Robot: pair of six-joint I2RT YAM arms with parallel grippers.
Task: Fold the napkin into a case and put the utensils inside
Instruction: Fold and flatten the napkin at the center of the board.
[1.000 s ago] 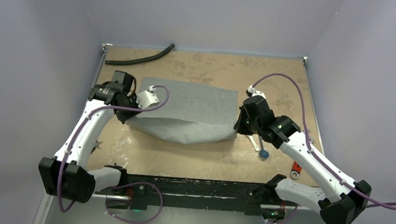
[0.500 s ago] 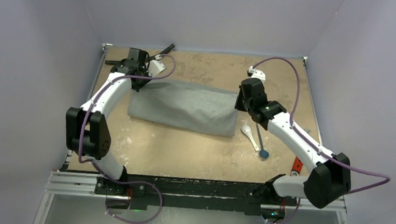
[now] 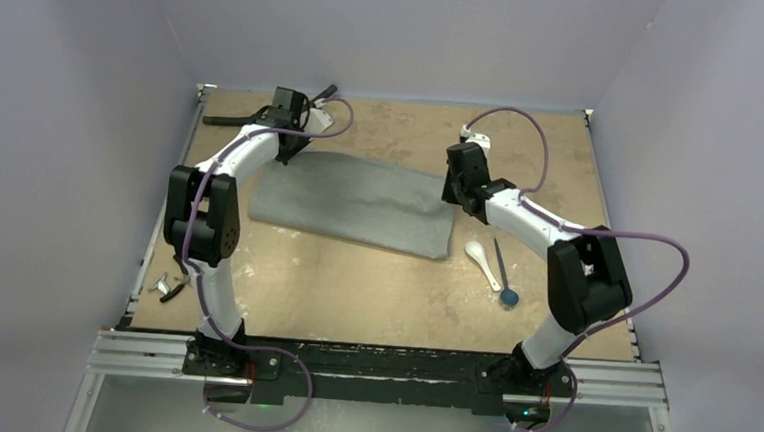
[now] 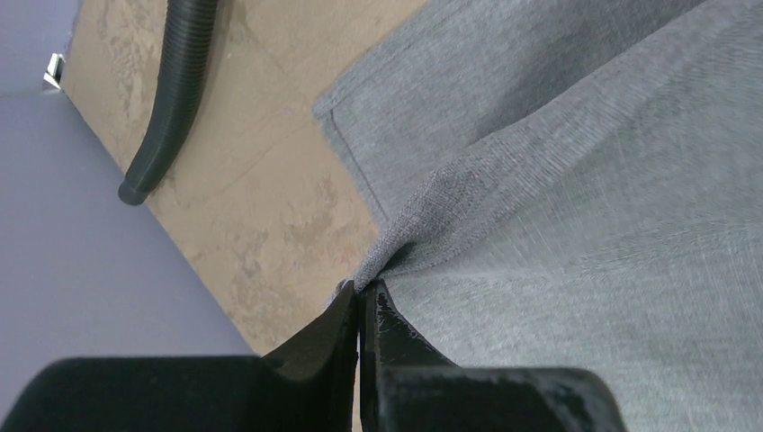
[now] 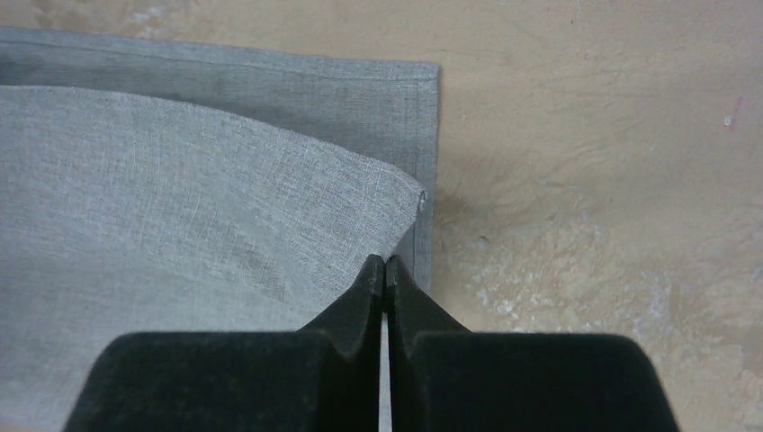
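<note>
The napkin (image 3: pixel 354 202) lies folded double on the table (image 3: pixel 373 296); the left gripper (image 4: pixel 362 301) pinches its far-left corner, jaws closed on cloth, near the hose (image 4: pixel 171 99); the right gripper (image 5: pixel 385 270) likewise clamps the far-right corner; spoon (image 3: pixel 478 254) and stick (image 3: pixel 501 268) lie just right of the napkin.

You have a tan, mottled table (image 3: pixel 373 296) with white scuffs. The grey napkin (image 3: pixel 359 200) lies doubled over at far middle, slightly skewed. Just right of its near right corner is a white spoon (image 3: pixel 480 259). Beside the spoon lies a thin dark stick utensil (image 3: pixel 498 263), blue round end toward the arm bases. A black hose (image 3: pixel 229 119) sits at the far left corner, apart from the cloth. A small metallic item (image 3: pixel 168 285) lies at the near left edge, too small to identify.
</note>
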